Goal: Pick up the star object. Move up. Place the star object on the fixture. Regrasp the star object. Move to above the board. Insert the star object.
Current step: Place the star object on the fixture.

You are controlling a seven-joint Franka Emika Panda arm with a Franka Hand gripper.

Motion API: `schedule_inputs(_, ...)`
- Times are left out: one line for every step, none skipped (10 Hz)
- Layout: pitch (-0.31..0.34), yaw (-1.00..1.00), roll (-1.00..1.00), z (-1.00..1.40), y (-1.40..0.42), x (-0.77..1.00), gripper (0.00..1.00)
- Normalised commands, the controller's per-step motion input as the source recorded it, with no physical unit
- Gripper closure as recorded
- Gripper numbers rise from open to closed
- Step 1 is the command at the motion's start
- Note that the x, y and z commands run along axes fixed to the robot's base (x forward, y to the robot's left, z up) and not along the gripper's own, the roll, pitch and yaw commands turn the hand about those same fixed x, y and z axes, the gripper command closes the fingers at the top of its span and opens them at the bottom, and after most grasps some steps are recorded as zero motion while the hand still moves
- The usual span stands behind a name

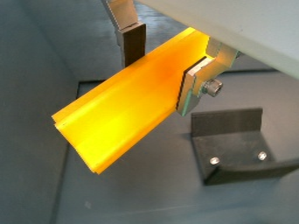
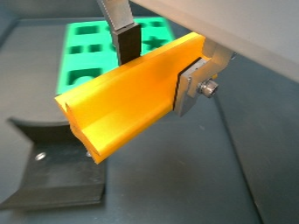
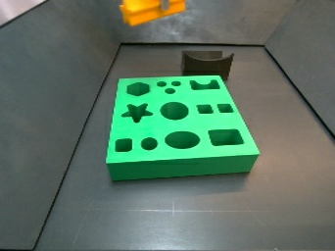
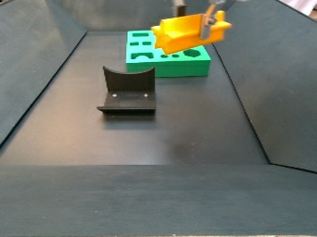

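My gripper (image 2: 158,66) hangs high above the fixture (image 4: 128,90), jaws clamped on the one star object (image 2: 126,96), which is lifted clear of everything. One fixture stands on the dark floor, and the single green board (image 3: 177,127) lies just beside it, with thirteen shaped holes by my count.

Orange-yellow star object (image 1: 122,101) in the silver gripper (image 1: 163,61) high above the floor, bright green board (image 3: 178,127), dark grey fixture (image 4: 126,90).
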Motion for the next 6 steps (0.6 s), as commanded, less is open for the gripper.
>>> schedule_inputs(-0.082,1.00,-0.07,-0.07,-0.20,1.00,1.00)
schedule_inputs(-0.080,1.00,-0.08,-0.07,-0.18,1.00,1.00)
schedule_inputs(-0.078,1.00,-0.08,-0.06,-0.17,1.00,1.00)
schedule_inputs(-0.070,1.00,-0.10,-0.06,-0.15,1.00,1.00)
schedule_inputs(-0.067,1.00,-0.10,-0.06,-0.14,1.00,1.00)
schedule_inputs(-0.063,1.00,-0.12,-0.06,-0.12,1.00,1.00)
